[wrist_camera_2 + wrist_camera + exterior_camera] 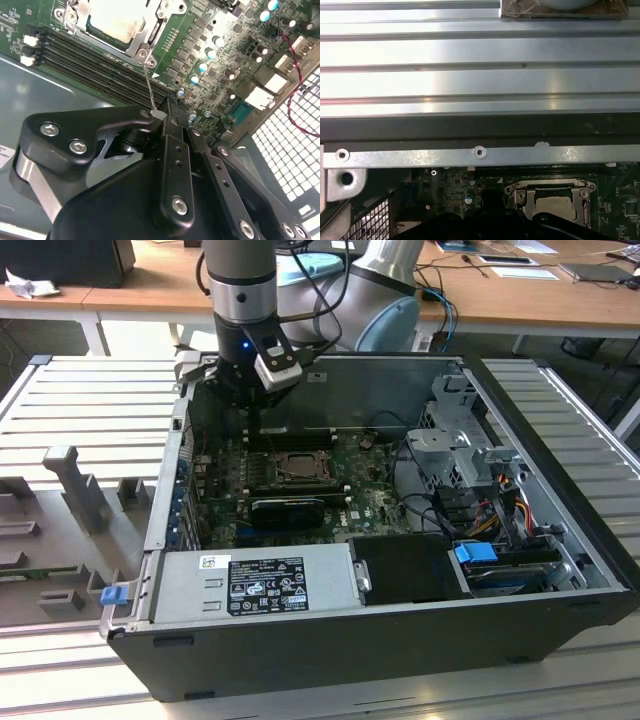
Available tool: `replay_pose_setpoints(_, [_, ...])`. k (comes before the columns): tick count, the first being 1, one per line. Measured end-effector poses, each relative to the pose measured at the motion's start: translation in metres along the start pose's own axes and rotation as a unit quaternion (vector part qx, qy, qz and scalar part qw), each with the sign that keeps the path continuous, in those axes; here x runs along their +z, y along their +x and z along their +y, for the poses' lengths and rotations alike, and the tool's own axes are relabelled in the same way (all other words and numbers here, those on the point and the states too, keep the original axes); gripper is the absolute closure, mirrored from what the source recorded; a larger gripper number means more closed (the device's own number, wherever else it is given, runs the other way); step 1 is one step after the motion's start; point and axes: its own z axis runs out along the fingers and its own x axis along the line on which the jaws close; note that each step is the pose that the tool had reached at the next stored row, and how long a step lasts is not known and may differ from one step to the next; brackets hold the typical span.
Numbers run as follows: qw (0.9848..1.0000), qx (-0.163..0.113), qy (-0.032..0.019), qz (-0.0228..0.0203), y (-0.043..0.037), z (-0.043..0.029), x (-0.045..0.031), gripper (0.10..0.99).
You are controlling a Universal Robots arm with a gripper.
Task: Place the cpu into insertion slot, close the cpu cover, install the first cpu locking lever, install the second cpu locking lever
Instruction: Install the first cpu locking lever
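tool (pixel 165 114) | pinching locking lever (pixel 149 85) tip | cpu (pixel 117 17) seated just beside

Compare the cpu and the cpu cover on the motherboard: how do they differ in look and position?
In look, the cpu is a solid, pale beige square, while the cpu cover is a shiny silvery frame with an open window. In position, the cpu sits in the middle, while the cpu cover runs around its edges. Both look metallic and lie flat on the green motherboard.
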Motion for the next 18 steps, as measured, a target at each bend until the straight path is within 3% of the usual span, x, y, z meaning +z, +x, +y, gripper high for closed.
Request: replay_pose_setpoints(18, [1.0000, 0.000, 0.0000, 0.0000, -0.0074, 0.0003, 0.0002, 0.980])
